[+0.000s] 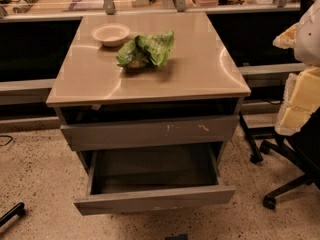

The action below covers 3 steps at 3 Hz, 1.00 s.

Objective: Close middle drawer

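Grey-brown metal is seen in the middle drawer, pulled well out beneath the scratched drawer front, its dark inner box laid bare. The gripper is shown at the right edge, beside the cabinet top; it is wide open.

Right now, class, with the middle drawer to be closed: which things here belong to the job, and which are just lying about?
Job:
- middle drawer, pulled out
- gripper, in view at the right edge

Lying about:
- bowl on the cabinet top
- green bag beside it
- scratched top drawer
- chair at right
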Each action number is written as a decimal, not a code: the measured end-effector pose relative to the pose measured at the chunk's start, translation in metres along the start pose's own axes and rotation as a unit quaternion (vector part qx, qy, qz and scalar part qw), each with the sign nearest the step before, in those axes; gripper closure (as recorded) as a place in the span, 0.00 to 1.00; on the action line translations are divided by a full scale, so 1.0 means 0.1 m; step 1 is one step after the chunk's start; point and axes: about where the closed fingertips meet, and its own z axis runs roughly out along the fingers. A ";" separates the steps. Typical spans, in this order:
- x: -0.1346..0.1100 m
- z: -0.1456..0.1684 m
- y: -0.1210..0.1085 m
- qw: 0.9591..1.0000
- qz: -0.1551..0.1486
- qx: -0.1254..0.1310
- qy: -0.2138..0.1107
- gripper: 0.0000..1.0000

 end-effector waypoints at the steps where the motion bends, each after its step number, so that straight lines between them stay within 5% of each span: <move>1: 0.00 0.00 0.00 1.000 0.000 0.000 0.000 0.00; 3: 0.09 0.39 0.14 0.999 0.009 -0.014 -0.032 0.43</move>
